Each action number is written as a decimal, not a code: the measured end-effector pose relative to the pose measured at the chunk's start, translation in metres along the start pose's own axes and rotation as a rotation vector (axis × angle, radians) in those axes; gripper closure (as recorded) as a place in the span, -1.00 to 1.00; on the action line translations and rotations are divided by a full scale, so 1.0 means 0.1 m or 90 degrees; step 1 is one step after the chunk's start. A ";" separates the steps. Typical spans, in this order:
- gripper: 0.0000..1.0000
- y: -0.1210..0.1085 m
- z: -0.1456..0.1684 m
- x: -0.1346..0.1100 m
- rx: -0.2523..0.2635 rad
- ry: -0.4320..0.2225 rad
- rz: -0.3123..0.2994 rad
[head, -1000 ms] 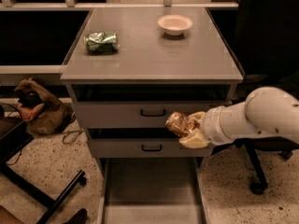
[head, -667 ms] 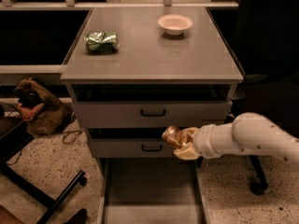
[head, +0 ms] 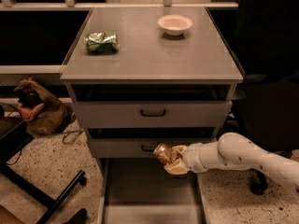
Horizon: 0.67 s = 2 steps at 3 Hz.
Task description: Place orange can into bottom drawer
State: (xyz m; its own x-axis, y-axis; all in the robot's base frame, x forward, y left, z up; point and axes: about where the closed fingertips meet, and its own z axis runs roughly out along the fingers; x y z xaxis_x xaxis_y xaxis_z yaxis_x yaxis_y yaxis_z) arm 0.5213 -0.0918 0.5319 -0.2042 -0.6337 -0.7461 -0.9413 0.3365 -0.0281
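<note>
The white arm (head: 247, 155) reaches in from the right side, lying almost level, its forearm sloping slightly down from the elbow toward the wrist, which points left toward the cabinet front. At its end the pincer (head: 170, 159) is clenched on the orange can (head: 162, 152), which lies tilted between the cream fingers, its shiny end turned to the left and upward.

Directly below the pincer, and stretching toward the camera, the bottom drawer (head: 147, 195) is pulled out, its flat grey floor open to view; can and pincer hang above the drawer's rear part, clear of the floor. Just behind the pincer is the front of the middle drawer (head: 121, 147), whose dark handle shows just left of the can. Above that sits the top drawer (head: 153, 114) with its black handle.

High above the pincer, on the grey tabletop (head: 149, 59), a green can (head: 101, 42) lies up and to the left, while a pale bowl (head: 174, 24) stands almost straight above, further back. Far to the left of the pincer, a brown bag (head: 41, 111) slumps on the speckled floor.
</note>
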 end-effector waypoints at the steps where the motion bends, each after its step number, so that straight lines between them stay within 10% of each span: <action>1: 1.00 0.00 0.00 0.00 0.000 0.000 0.000; 2: 1.00 0.00 0.15 0.19 -0.009 -0.024 0.016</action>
State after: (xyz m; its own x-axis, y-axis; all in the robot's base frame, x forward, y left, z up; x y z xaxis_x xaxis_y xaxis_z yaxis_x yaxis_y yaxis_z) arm 0.5218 -0.0936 0.5083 -0.2184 -0.5984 -0.7708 -0.9397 0.3420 0.0008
